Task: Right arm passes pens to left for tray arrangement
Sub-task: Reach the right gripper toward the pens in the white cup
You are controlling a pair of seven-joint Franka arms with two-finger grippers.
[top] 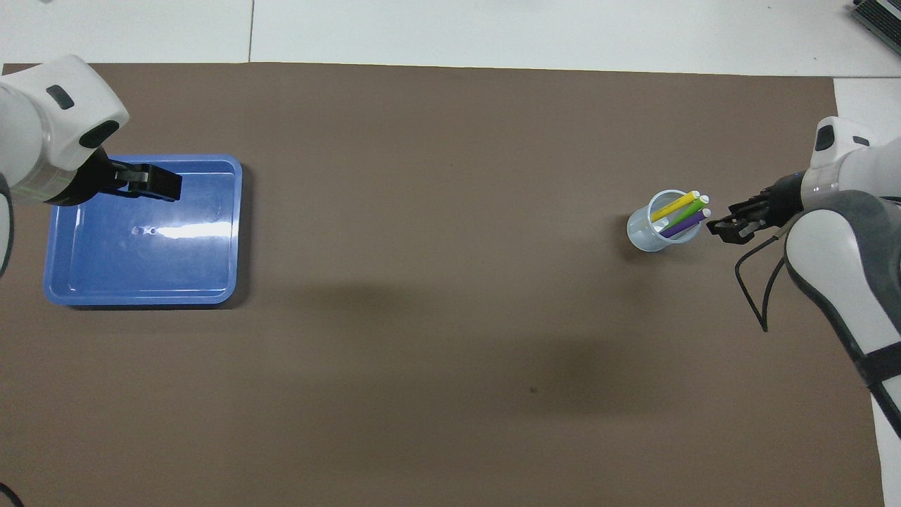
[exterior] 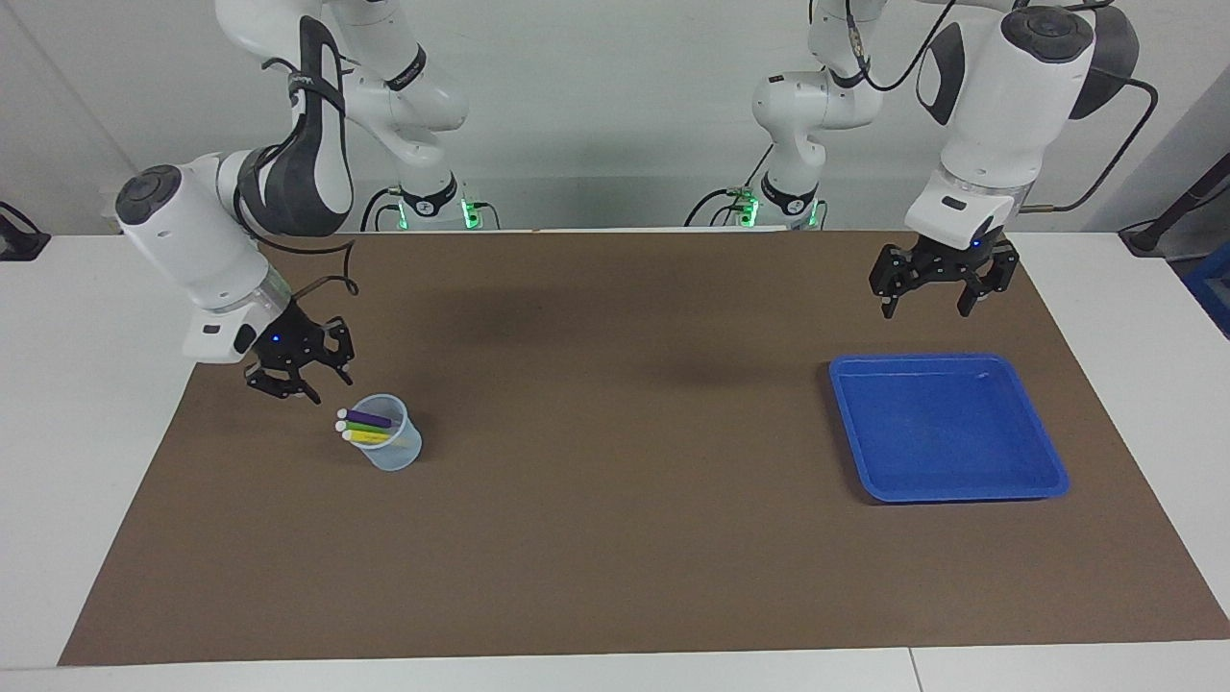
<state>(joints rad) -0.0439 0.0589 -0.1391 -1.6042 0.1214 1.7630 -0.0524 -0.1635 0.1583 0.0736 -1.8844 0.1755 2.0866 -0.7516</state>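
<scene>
1. Pens: the purple pen (exterior: 367,418), the green pen (exterior: 369,428) and the yellow pen (exterior: 369,437) stand together in a small translucent cup (exterior: 396,452), leaning with their white caps poking over its rim toward the right arm's end of the table.
2. The cup sits on the brown mat (exterior: 615,538) toward the right arm's end, well apart from the tray.
3. The right gripper (exterior: 309,384) hangs low just beside the cup, over the mat at the side where the pen caps stick out; in the overhead view its tips (top: 719,229) are close to the purple pen's cap without touching it.
4. The right gripper's fingers are spread apart and hold nothing.
5. The blue tray (exterior: 1043,457) lies flat on the mat toward the left arm's end of the table, with nothing in it.
6. The left gripper (exterior: 930,306) waits in the air high above the tray; from overhead it (top: 163,186) overlaps the tray's rim (top: 238,232).
7. The left gripper's fingers stand wide apart, pointing down, holding nothing.
8. The white tabletop (exterior: 96,384) shows around the mat.
</scene>
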